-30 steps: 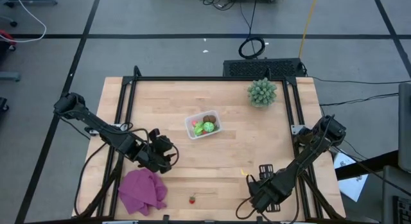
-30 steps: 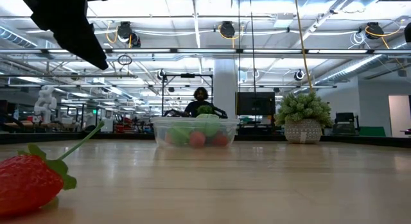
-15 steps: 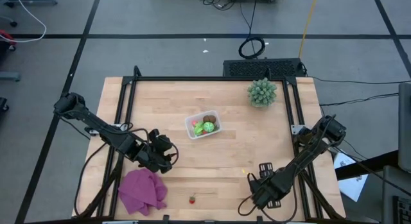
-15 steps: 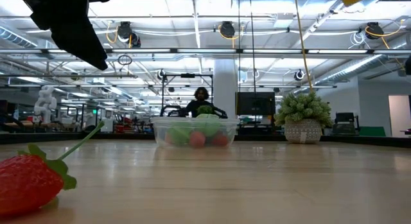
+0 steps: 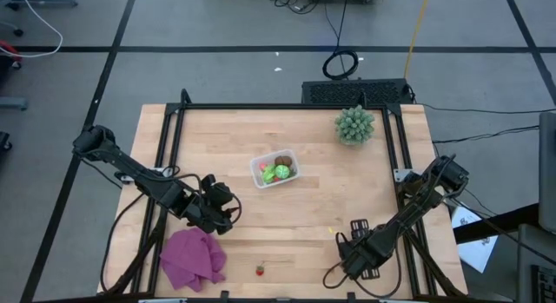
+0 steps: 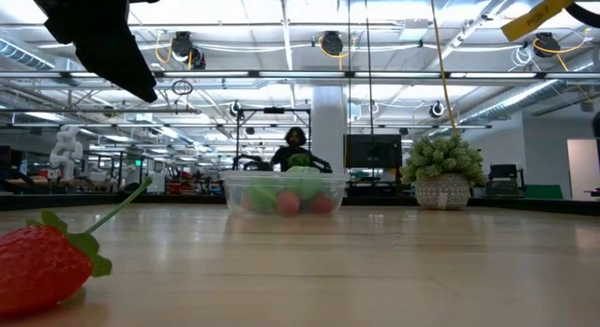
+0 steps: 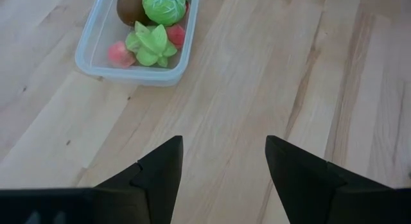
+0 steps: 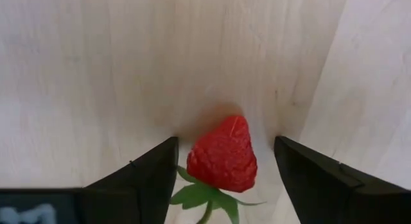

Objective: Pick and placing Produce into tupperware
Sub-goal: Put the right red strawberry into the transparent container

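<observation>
Since a second ago, the right arm has shifted a little, and a yellow tag (image 6: 534, 15) has come into the top corner of the low view. Its right gripper (image 5: 346, 251) hangs near the front edge of the table (image 5: 313, 207), fingers (image 8: 154, 166) apart and holding nothing. A strawberry (image 5: 259, 270) lies between its fingers on the wood, well away from the purple cloth (image 5: 191, 258). The left gripper (image 7: 223, 144) waits above bare wood, also spread wide and empty. At the middle of the table stands the clear container (image 5: 275, 168), with a brown oval piece (image 7: 128, 6), two green pieces and small red and pink ones inside. A potted plant (image 5: 354, 125) stands at the far right.
</observation>
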